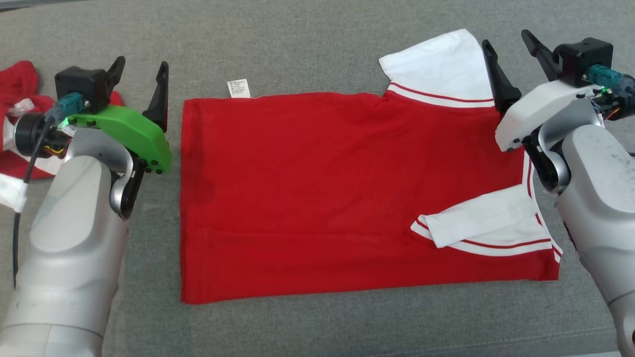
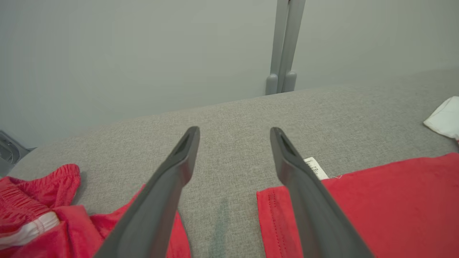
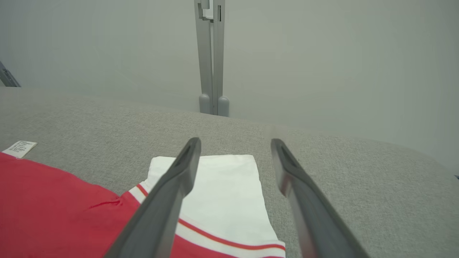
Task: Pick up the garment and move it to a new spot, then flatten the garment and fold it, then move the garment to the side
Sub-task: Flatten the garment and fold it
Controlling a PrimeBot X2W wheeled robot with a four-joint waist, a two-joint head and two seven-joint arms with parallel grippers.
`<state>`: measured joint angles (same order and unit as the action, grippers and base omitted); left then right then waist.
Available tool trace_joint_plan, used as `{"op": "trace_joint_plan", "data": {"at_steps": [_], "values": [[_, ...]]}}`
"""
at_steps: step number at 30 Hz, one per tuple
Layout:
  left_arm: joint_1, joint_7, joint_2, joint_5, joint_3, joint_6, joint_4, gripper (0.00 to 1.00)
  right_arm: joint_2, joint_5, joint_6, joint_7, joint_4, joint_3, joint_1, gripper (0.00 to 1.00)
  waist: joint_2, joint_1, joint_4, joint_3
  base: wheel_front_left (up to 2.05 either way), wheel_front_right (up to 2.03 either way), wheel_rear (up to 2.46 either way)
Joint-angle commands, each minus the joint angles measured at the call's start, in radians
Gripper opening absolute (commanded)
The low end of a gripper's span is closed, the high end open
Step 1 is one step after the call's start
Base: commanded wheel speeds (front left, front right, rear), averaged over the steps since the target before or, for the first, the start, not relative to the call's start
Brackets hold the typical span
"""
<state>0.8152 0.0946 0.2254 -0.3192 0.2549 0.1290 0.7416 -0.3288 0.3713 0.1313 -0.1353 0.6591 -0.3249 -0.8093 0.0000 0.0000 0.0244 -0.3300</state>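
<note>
Left end effector (image 1: 141, 63) spread, garment (image 1: 322, 198) (post (image 2: 285, 46) beyond)

A crumpled heap of red cloth (image 1: 17, 82) with white banding lies just to the outer left of the left gripper (image 1: 142, 62), on the grey fabric-covered worktop (image 1: 307, 44). Ahead of that gripper, past the worktop's far edge, a grey upright post (image 2: 285, 46) stands against a plain pale wall (image 2: 107, 53).

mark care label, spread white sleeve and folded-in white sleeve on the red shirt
care label (image 1: 238, 88), head view, middle of the white tag.
spread white sleeve (image 1: 436, 64), head view, middle of the white panel.
folded-in white sleeve (image 1: 476, 218), head view, middle of its white cloth.
</note>
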Motion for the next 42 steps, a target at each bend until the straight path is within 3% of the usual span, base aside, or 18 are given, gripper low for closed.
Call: {"op": "trace_joint_plan", "data": {"at_steps": [1,11,18,28,29,31,32,38,42], "values": [[0.027,-0.018,0.010,-0.027,0.018,0.001,0.018,1.00,-0.005,0.012,-0.001,-0.012,0.019,-0.012,-0.024,1.00,0.0000,0.0000,0.022,-0.039,0.00,0.00,0.00],[0.092,-0.136,0.044,-0.214,0.176,0.001,0.094,1.00,-0.006,0.089,-0.001,-0.054,0.179,-0.132,-0.132,1.00,0.0000,0.0000,0.034,-0.079,0.00,0.00,0.00],[0.101,-0.207,0.071,-0.279,0.274,0.001,0.125,1.00,-0.005,0.139,-0.001,-0.088,0.243,-0.203,-0.180,1.00,0.0000,0.0000,0.039,-0.098,0.00,0.00,0.00],[0.099,-0.252,0.016,-0.437,0.308,0.002,0.145,1.00,-0.006,0.194,-0.001,-0.110,0.303,-0.288,-0.236,1.00,0.0000,0.0000,0.042,-0.118,0.00,0.00,0.00],[0.096,-0.257,0.008,-0.465,0.313,0.003,0.137,0.93,-0.008,0.200,-0.001,-0.110,0.308,-0.296,-0.242,1.00,0.0000,0.0000,0.040,-0.120,0.00,0.00,0.00],[0.099,-0.251,0.009,-0.483,0.323,0.003,0.127,0.10,-0.013,0.210,-0.001,-0.112,0.318,-0.311,-0.250,1.00,0.0000,0.0000,0.035,-0.122,0.00,0.00,0.00],[0.099,-0.252,0.012,-0.495,0.329,0.003,0.125,0.00,-0.015,0.215,-0.001,-0.113,0.324,-0.318,-0.252,1.00,0.0000,0.0000,0.033,-0.122,0.00,0.00,0.00],[0.113,-0.131,0.039,-0.468,0.381,0.002,0.078,0.00,-0.039,0.248,-0.001,-0.077,0.369,-0.358,-0.295,1.00,0.0000,0.0000,-0.004,-0.137,0.00,0.00,0.00],[0.115,-0.036,0.022,-0.440,0.403,0.002,0.057,0.00,-0.071,0.287,-0.001,-0.017,0.394,-0.384,-0.333,1.00,0.0000,0.0000,-0.043,-0.152,0.00,0.00,0.00]]}}
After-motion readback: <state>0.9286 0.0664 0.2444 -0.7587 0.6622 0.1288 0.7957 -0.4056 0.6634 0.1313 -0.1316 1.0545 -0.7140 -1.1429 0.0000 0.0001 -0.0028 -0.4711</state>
